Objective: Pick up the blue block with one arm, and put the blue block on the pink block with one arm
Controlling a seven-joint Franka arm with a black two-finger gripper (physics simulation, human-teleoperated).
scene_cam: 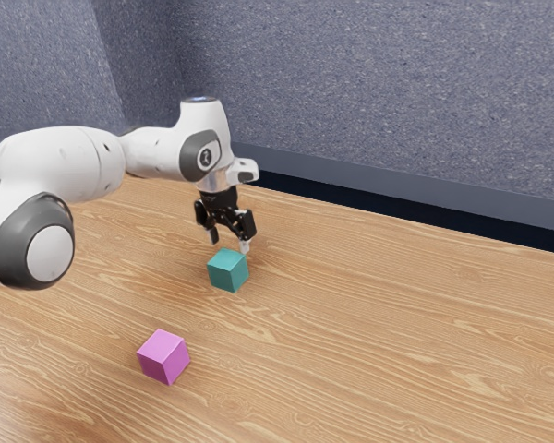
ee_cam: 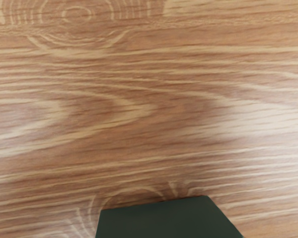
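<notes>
The blue block (scene_cam: 228, 269), teal in shade, rests on the wooden table (scene_cam: 397, 314) near the middle. My gripper (scene_cam: 230, 243) hangs just above its top, open, with the fingers apart and nothing between them. The pink block (scene_cam: 162, 356) sits apart from it, nearer the front edge and toward the exterior view's left. In the wrist view the blue block (ee_cam: 166, 219) appears as a dark shape directly under my hand, with bare wood grain (ee_cam: 149, 99) beyond it.
A grey wall (scene_cam: 397, 83) with a dark baseboard runs along the table's far edge. The white arm (scene_cam: 65, 175) comes in from the exterior view's left. Open tabletop stretches to the exterior view's right of both blocks.
</notes>
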